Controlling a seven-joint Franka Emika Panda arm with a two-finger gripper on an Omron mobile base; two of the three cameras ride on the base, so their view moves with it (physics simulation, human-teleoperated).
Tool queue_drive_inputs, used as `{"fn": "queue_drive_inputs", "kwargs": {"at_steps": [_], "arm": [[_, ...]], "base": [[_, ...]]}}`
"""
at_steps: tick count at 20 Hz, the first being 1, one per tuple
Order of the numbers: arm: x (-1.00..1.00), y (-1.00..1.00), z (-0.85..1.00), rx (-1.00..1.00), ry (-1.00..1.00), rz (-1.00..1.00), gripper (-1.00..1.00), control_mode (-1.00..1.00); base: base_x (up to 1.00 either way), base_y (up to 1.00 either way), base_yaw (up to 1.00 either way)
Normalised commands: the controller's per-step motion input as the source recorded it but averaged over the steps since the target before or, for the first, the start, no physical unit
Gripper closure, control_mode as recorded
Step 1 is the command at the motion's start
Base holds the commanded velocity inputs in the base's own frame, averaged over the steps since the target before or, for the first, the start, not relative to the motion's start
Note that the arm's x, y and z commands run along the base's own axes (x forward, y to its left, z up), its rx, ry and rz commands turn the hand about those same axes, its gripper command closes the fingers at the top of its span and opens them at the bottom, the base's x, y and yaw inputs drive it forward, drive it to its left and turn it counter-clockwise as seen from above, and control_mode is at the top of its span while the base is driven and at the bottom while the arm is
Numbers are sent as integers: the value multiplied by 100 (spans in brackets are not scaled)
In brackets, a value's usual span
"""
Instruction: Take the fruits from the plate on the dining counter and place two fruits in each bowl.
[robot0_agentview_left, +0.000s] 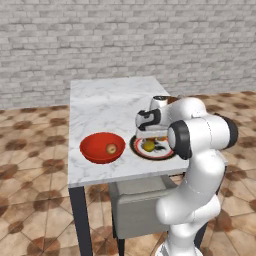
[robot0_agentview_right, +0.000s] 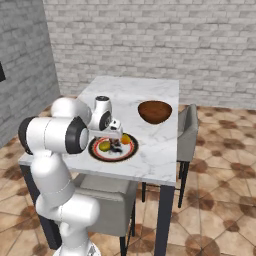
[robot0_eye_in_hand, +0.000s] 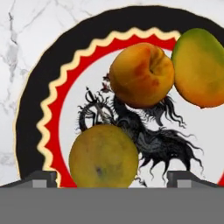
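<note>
1. One fruit out of four is already delivered: a tan fruit (robot0_agentview_left: 111, 148) lies inside the red bowl (robot0_agentview_left: 95, 145), which sits on the marble tabletop (robot0_agentview_left: 105, 105) just beside the plate (robot0_agentview_left: 172, 154), toward the near edge.
2. Three fruits remain on the plate. In the hand view they are a yellow-green fruit (robot0_eye_in_hand: 103, 155) near the plate's rim closest to the camera, an orange-red fruit (robot0_eye_in_hand: 141, 75) further in over the dark pattern, and an orange-and-green fruit (robot0_eye_in_hand: 199, 66) touching it at the plate's far side.
3. The dark wooden bowl (robot0_agentview_right: 155, 111) stands beyond the plate on the tabletop, well apart from it; from the right base view I see nothing inside it, though its floor is only partly visible.
4. The end effector (robot0_eye_in_hand: 112, 177) hangs low over the plate with its fingertips (robot0_eye_in_hand: 43, 178) spread wide, one on each side of the yellow-green fruit and not gripping it.
5. My judgement: roughly a quarter of the work is finished. The step in hand looks like picking the yellow-green fruit.
6. Left to do: one more fruit into the red bowl, and two into the wooden bowl.
</note>
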Motion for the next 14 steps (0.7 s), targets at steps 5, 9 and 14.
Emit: {"fn": "queue_drive_inputs", "kwargs": {"at_steps": [5,9,14], "arm": [[3,0,-33,-2,1,0,-100,-100],[12,0,-23,0,0,0,-100,-100],[2,0,-10,0,0,0,-100,-100]], "base": [[0,0,0],[0,0,0],[0,0,0]]}}
